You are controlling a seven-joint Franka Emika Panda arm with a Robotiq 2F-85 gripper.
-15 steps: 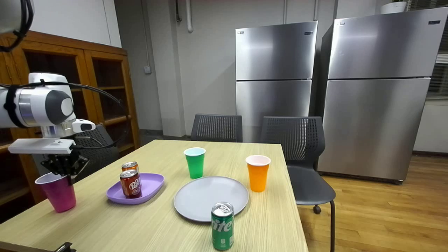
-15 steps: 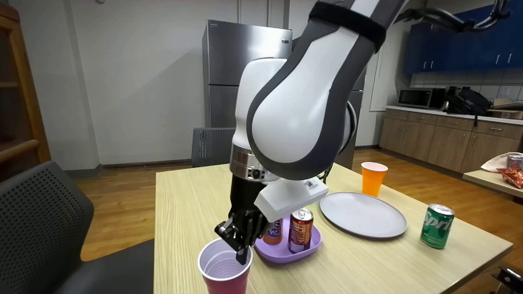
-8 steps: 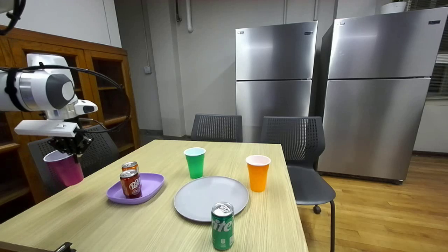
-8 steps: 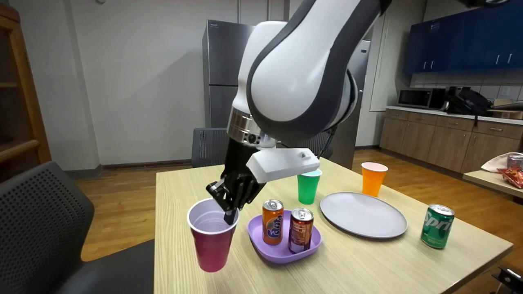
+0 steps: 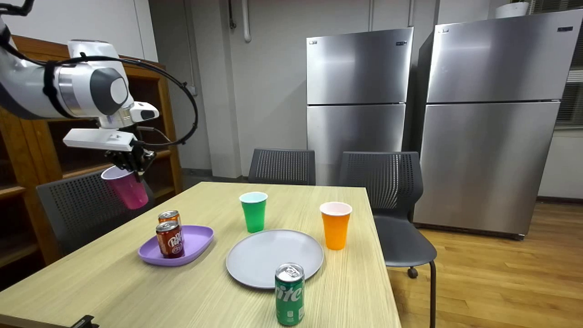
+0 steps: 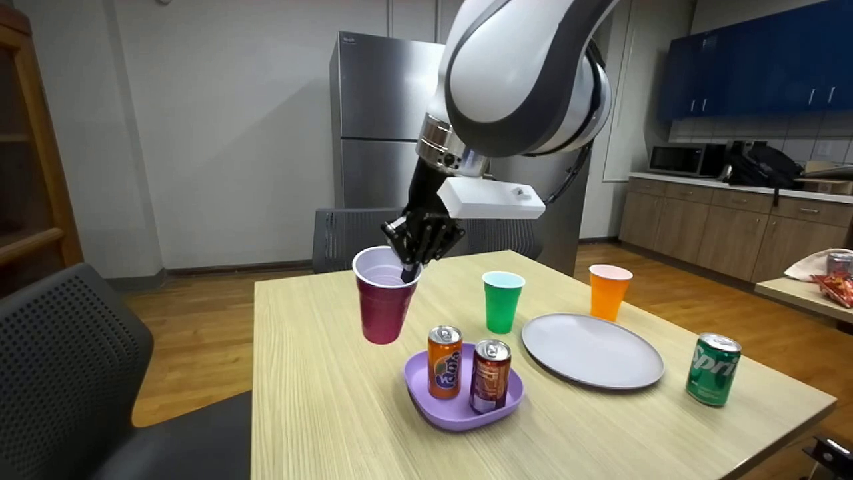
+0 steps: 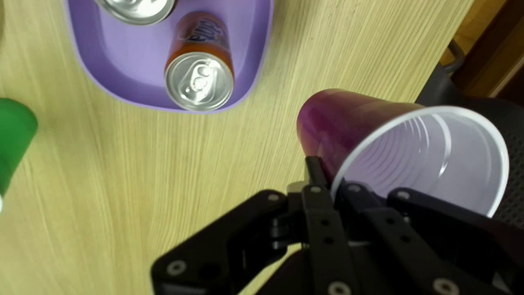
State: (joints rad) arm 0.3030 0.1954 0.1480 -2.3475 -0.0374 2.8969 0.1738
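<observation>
My gripper is shut on the rim of a magenta cup with a white inside. In the wrist view one finger lies outside the cup wall and its mate is inside. Both exterior views show the cup hanging above the table, mouth up and somewhat tilted. Close by, lower down, is a purple plate carrying an orange Fanta can and a dark red Dr Pepper can. The cup and plate are apart. A green cup stands upright farther along the table.
On the table are also a grey round plate, an orange cup and a green Sprite can. Dark chairs stand around it. A wooden cabinet rises behind the arm.
The gripper has risen with the magenta cup, lifting it from the table. It has also shifted right in both exterior views, and the cup has become more tilted.
</observation>
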